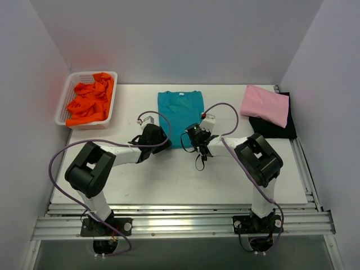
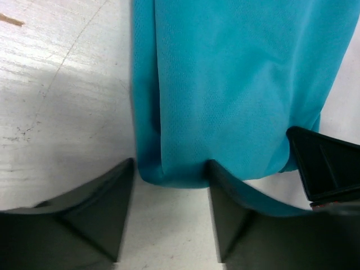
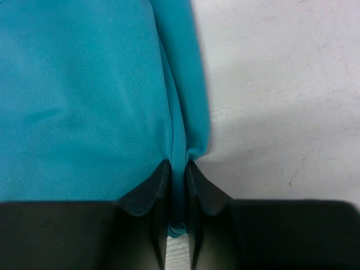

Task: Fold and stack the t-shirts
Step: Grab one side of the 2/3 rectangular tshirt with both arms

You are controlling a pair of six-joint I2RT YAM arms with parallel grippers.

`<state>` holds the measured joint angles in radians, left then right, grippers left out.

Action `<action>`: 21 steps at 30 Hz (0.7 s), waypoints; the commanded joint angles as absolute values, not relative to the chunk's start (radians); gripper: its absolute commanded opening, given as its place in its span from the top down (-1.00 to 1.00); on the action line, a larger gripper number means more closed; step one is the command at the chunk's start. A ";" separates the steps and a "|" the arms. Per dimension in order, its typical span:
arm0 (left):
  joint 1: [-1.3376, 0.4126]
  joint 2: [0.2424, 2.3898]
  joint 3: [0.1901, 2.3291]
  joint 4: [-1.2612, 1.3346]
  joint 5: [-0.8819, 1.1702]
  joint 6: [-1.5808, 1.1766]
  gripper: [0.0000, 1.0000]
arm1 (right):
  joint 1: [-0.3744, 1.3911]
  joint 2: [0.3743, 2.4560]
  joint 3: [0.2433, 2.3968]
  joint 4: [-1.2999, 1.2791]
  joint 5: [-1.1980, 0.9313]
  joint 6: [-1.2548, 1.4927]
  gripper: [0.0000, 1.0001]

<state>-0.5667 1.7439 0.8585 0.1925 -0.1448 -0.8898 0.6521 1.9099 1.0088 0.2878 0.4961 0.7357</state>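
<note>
The teal t-shirt (image 1: 180,108) lies on the table's middle, folded into a broad rectangle, with its hem toward the arms. My left gripper (image 1: 160,138) is at the hem's left corner. In the left wrist view it (image 2: 170,169) is open, the folded teal corner (image 2: 225,84) sits at the fingertips, and the right fingertip is in front of the cloth. My right gripper (image 1: 194,135) is at the hem's right corner. In the right wrist view it (image 3: 178,167) is shut on the teal edge (image 3: 84,101). A pink t-shirt (image 1: 264,104) lies folded on a black t-shirt (image 1: 278,129) at the back right. Orange t-shirts (image 1: 90,100) fill the basket.
The white mesh basket (image 1: 63,107) stands at the back left of the white table (image 1: 169,180). White walls close in the back and sides. The right gripper's black body (image 2: 326,169) shows at the right of the left wrist view.
</note>
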 commanded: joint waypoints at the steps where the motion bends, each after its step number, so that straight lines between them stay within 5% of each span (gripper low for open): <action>1: -0.566 1.779 0.850 0.291 -0.141 -0.896 -0.15 | 0.638 1.950 1.020 0.238 0.491 0.747 0.99; 4: -0.566 1.802 0.842 0.356 -0.121 -0.891 0.02 | 0.637 1.956 1.023 0.238 0.489 0.749 1.00; 11: -0.568 1.809 0.822 0.387 -0.103 -0.888 0.95 | 0.650 1.928 1.014 0.196 0.509 0.782 1.00; 21: -0.621 1.453 0.625 0.155 -0.193 -0.879 0.95 | 0.770 1.681 0.907 -0.115 0.673 0.983 1.00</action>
<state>-0.6106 1.5837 0.6670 0.2737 -0.1318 -0.8940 0.7391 1.7847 0.9386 0.0895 0.5545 0.8951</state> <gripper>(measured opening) 0.056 0.048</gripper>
